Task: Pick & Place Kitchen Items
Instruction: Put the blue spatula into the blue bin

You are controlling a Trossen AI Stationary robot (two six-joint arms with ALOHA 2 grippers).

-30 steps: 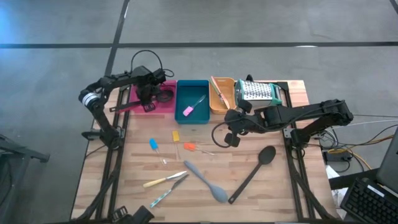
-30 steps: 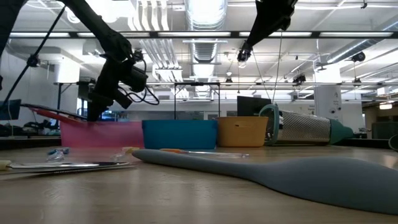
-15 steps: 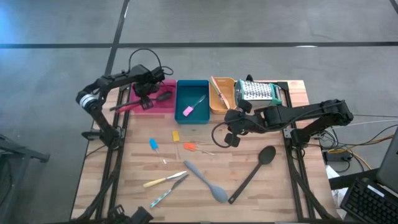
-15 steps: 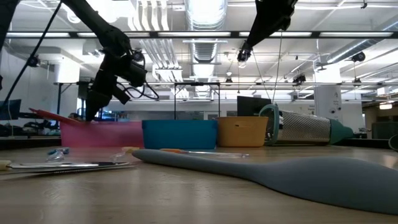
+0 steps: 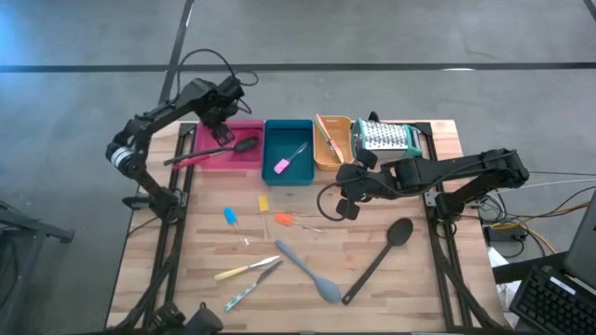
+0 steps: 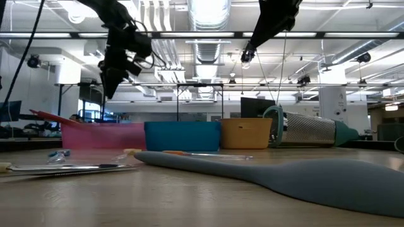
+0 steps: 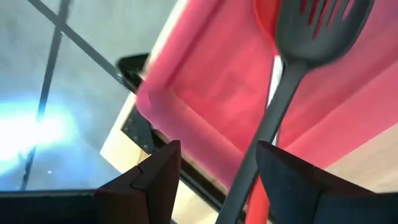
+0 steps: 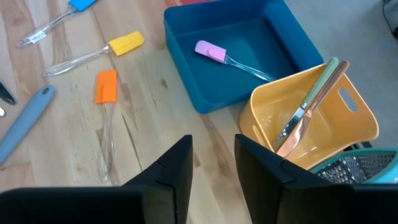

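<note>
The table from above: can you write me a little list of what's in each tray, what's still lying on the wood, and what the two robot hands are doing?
pink tray: black slotted spoon lying over a red tool
blue tray: pink spatula
orange tray: a few long utensils
grater: on its side, right of the orange tray
loose on the wood: grey spoon, long black spoon, small blue, yellow and orange tools
left hand: open, empty, above the pink tray
right hand: partly open, empty, near the orange tray

3 trays (image 5: 287,154), 1 grater (image 5: 386,138), 2 black spoons (image 5: 380,259), 1 grey spoon (image 5: 308,272).
</note>
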